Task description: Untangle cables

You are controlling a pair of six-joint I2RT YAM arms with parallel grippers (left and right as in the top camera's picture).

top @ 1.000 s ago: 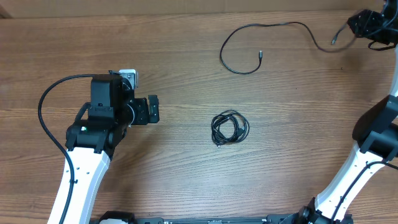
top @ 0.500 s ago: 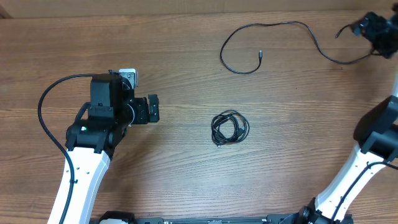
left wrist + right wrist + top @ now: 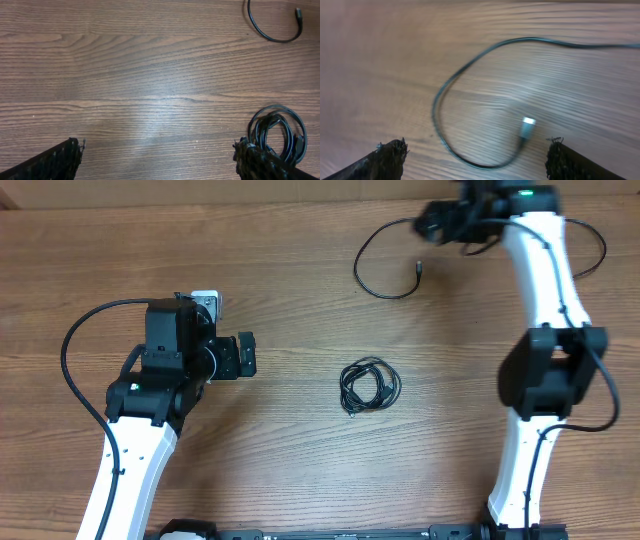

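A small coil of black cable (image 3: 369, 385) lies at the table's middle. It also shows in the left wrist view (image 3: 277, 131), beside my left gripper's right finger. A long loose black cable (image 3: 365, 275) curves at the back, its plug end (image 3: 418, 270) lying free. My left gripper (image 3: 245, 356) is open and empty, left of the coil, fingers spread wide (image 3: 157, 155). My right gripper (image 3: 432, 225) hovers above the loose cable's loop, open and empty (image 3: 475, 147). The loop (image 3: 437, 107) and its silver-tipped plug (image 3: 527, 125) lie on the wood below it. The loose cable's middle part is hidden by the right arm.
The brown wooden table (image 3: 300, 460) fills the view. The right arm's white links (image 3: 545, 350) reach from the front right to the back. A thick black arm wire (image 3: 75, 370) loops left of the left arm. The loose cable's loop shows in the left wrist view (image 3: 272, 35).
My right arm has swung left from the far back right corner to above the loose cable's loop. The cable's stretch at the right is still seen. The left arm has not moved.
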